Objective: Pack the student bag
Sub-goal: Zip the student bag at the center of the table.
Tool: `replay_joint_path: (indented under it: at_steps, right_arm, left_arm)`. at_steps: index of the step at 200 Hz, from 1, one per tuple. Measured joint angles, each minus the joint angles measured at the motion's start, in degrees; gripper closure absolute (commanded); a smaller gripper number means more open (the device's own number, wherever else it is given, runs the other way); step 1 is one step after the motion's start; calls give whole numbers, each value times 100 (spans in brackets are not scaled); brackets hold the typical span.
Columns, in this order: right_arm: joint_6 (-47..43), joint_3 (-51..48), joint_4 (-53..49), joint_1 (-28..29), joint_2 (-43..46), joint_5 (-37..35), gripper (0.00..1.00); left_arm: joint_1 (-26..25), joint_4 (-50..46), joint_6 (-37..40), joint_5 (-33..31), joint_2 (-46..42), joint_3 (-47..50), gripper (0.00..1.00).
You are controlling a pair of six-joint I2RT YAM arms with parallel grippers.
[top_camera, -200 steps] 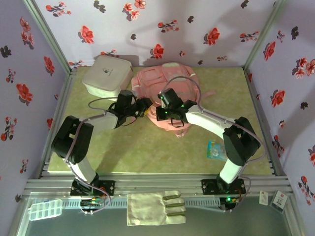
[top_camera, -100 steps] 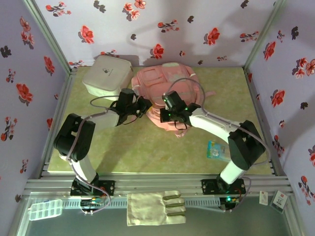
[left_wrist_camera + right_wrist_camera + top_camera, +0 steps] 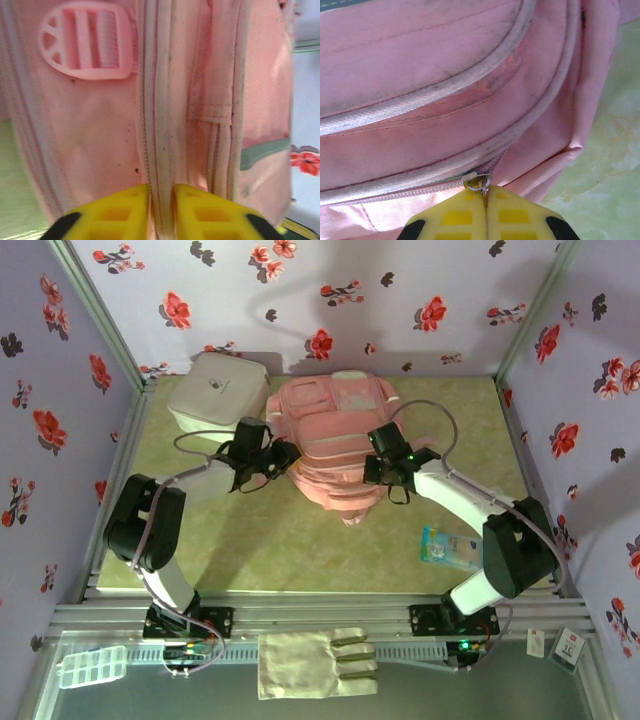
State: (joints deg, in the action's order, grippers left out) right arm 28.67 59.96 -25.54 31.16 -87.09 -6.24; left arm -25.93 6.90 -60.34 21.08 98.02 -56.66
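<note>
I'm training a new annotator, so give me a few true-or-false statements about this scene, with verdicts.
1. The right hand pinches the zipper pull of the student bag. True.
2. In the top view, the white box sits to the right of the bag. False: it sits to the bag's left, at the back.
3. The left hand pinches the bag's pale trim. True.
4. The teal packet lies inside the bag. False: it lies on the table, near the right arm.
</note>
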Motion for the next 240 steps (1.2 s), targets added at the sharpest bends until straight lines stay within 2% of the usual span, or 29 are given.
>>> replay_joint_path:
  at_steps: [37, 65, 80, 107, 133, 189, 240]
  right_arm:
    - [-168, 457, -94, 590, -216, 223, 100]
    - [-164, 855, -13, 1003, -605, 544, 100]
    - [-155, 1056, 68, 1167, -850, 699, 100]
    - [-105, 1421, 254, 1366, -1228, 955, 100]
    - [-26, 1707, 479, 1445, -1484, 1209, 100]
    - [35, 1777, 557, 1486, -1534, 1228, 100]
    - [52, 1659, 658, 1486, -1530, 1226, 100]
  left_arm:
    - [111, -844, 437, -664, -492, -52, 44]
    - [138, -1464, 658, -1357, -1333, -44, 35]
    - [164, -1580, 678, -1609, -1818, 35, 33]
    - [199, -1587, 535, -1722, -2339, 286, 33]
    - [201, -1303, 79, -1419, -2337, 702, 36]
    - [177, -254, -826, -597, -1440, 872, 58]
    - [144, 81, -1139, -433, -925, 577, 64]
